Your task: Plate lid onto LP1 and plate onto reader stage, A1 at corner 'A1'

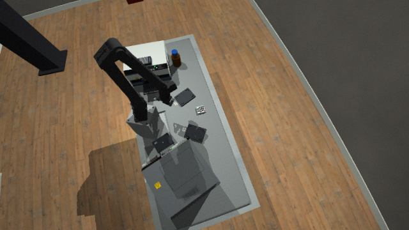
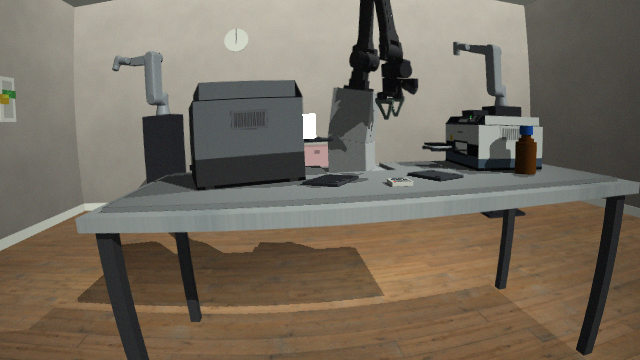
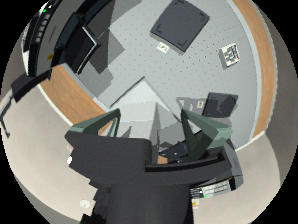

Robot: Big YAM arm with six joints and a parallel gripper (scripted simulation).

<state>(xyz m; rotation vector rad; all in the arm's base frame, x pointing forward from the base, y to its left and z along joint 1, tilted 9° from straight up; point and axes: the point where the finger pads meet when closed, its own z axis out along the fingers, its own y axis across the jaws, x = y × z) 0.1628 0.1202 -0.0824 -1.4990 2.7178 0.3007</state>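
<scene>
The open hand (image 1: 172, 101) (image 2: 387, 111) (image 3: 150, 111) hangs above the bench (image 1: 223, 140) (image 2: 350, 212) (image 3: 210, 65).

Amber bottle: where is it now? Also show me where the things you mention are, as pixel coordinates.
In the exterior view, the blue-capped amber bottle (image 1: 176, 61) (image 2: 525, 155) stands at the right, in front of the white instrument (image 1: 147, 51) (image 2: 492, 142).

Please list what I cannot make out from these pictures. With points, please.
- Lettering on the small tags beside the two dark square pads (image 1: 185, 97) (image 2: 435, 175) (image 3: 180, 25): too small, top and wrist views.
- Front of the large grey machine (image 1: 182, 169) (image 2: 248, 135): turned away, exterior view.
- Bottle (image 1: 176, 59) (image 2: 525, 156): outside the wrist view's visible part.
</scene>
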